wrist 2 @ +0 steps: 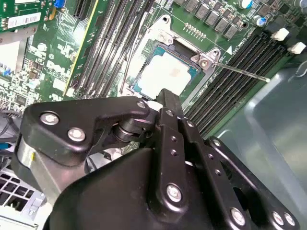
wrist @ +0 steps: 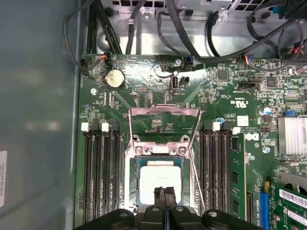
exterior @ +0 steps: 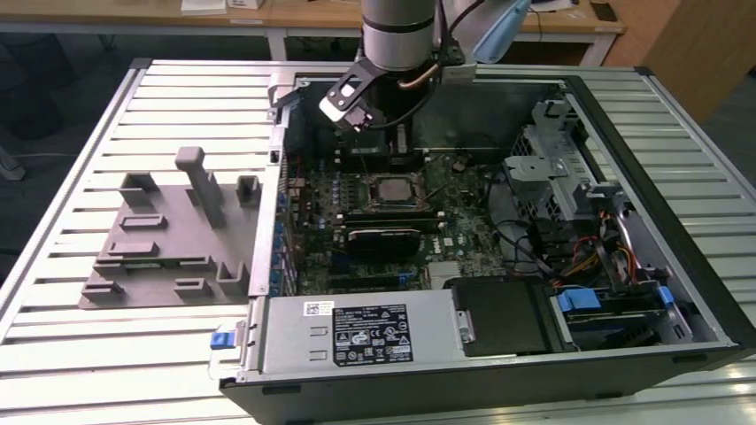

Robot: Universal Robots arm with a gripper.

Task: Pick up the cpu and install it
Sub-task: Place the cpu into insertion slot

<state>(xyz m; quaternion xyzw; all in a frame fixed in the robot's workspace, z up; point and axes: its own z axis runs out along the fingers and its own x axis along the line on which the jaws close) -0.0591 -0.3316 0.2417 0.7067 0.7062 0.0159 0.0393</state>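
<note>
The cpu (wrist: 160, 176) is a flat square chip with a silvery top. It lies in the open socket on the green motherboard (wrist: 144, 91), and the exterior view shows the cpu (exterior: 390, 189) in the middle of the open computer case. The socket's metal load plate (wrist: 165, 114) is swung up and back. My gripper (wrist: 166, 194) hangs just above the chip's near edge, partly open, with nothing between its fingers. In the second wrist view the cpu (wrist 2: 165, 74) sits beyond the black fingers (wrist 2: 168, 103). In the exterior view the gripper (exterior: 358, 118) hovers over the far part of the board.
Memory slots (wrist: 101, 177) flank the socket on both sides. A thin retention lever (wrist 2: 240, 72) sticks out beside it. Cables (wrist: 192, 43) run along the case wall. A grey plastic plate with upright blocks (exterior: 165, 239) lies on the slatted table at the exterior view's left. The power supply (exterior: 354, 332) is at the case's front.
</note>
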